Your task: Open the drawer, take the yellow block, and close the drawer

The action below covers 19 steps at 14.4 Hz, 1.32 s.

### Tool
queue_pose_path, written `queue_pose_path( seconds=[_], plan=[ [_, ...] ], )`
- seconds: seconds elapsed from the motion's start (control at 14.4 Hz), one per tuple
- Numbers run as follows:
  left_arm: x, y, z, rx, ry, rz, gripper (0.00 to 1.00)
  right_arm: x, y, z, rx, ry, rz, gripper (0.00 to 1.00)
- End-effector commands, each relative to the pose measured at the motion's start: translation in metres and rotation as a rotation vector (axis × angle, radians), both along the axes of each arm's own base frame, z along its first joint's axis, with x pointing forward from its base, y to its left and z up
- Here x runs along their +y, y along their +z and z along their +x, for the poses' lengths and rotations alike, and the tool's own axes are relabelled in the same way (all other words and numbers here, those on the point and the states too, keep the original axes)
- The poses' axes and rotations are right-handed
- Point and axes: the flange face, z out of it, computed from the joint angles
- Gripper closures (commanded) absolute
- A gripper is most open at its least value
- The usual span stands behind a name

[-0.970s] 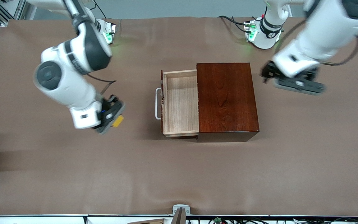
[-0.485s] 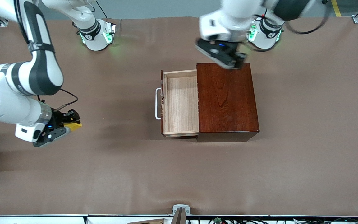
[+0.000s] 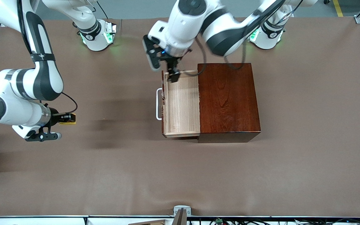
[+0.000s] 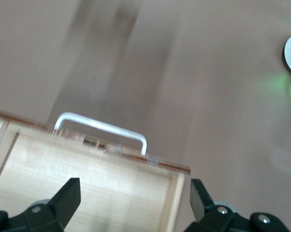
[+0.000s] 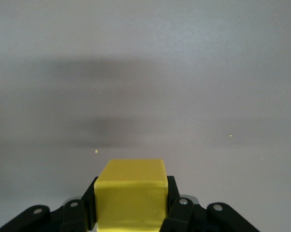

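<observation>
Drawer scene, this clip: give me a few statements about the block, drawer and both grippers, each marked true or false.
1. The drawer stands pulled out of the wooden box. True.
2. The yellow block lies inside the drawer. False: the right gripper holds it over the table, toward the right arm's end.
3. The left gripper is over the drawer's corner farthest from the front camera, fingers apart. True.
4. The left gripper grips the white handle. False: it touches nothing; the handle is free.
5. The drawer tray is empty. True, as far as it shows.
</observation>
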Motion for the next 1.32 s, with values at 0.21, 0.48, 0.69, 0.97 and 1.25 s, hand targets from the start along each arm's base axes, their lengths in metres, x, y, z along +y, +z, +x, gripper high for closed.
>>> queue_pose_path(
  seconds=[0.21,0.48,0.69,0.97,1.25],
  plan=[
    [-0.058,-0.069,0.008,-0.133,-0.045,0.05,0.0,-0.042,-0.052,-0.008,-0.068,-0.117,-0.028,1.0],
    [-0.056,-0.121,0.03,-0.204,-0.024,0.088,0.0,-0.068,-0.096,-0.004,-0.081,-0.187,-0.019,1.0],
    [-0.056,-0.138,0.036,-0.243,-0.119,0.086,0.0,-0.068,-0.118,-0.004,-0.07,-0.221,0.015,1.0],
    [-0.06,-0.161,0.034,-0.239,-0.15,0.087,0.0,-0.065,-0.145,0.001,-0.102,-0.225,0.006,1.0],
    [-0.054,-0.168,0.036,-0.207,-0.129,0.108,0.0,-0.063,-0.15,0.001,-0.1,-0.221,0.004,0.47]
  ],
)
